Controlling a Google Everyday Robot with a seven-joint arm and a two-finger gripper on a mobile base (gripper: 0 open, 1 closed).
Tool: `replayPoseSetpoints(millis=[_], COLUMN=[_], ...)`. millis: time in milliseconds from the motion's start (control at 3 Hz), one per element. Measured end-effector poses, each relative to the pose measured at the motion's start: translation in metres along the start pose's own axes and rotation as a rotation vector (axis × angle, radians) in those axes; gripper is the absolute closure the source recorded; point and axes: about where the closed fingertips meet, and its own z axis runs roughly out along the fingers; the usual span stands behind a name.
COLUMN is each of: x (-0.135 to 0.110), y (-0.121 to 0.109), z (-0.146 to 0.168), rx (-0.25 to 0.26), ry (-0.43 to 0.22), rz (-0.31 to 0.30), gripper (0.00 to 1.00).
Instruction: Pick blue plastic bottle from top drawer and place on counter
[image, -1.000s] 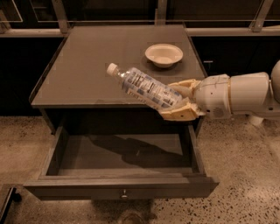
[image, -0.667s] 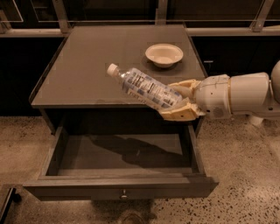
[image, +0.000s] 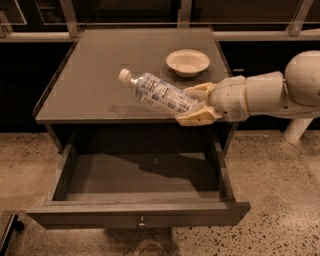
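Observation:
My gripper (image: 196, 105) comes in from the right on a white arm and is shut on the base end of the plastic bottle (image: 159, 93). The bottle is clear with a white printed label and lies tilted in the air, cap pointing up and left, over the front right part of the counter (image: 100, 75). Its shadow falls on the counter top. The top drawer (image: 140, 180) is pulled open below, and its inside is bare. A small round knob (image: 142, 219) sits at the centre of its front panel.
A white round bowl (image: 187, 62) stands on the counter at the back right, just behind the gripper. A rail and dark panels run behind the counter. Speckled floor lies on both sides of the drawer.
The bottle and gripper have moved a little toward the counter and very slightly down. The drawer stays open.

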Motion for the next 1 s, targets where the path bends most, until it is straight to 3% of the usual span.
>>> replayPoseSetpoints(millis=[667,1000], x=[0.009,0.012], y=[-0.051,-0.071], z=[0.027,0.031], rx=[-0.017,-0.002], ry=[0.006,0.018], rz=[0.004,0.008], gripper=[1.0,1.0])
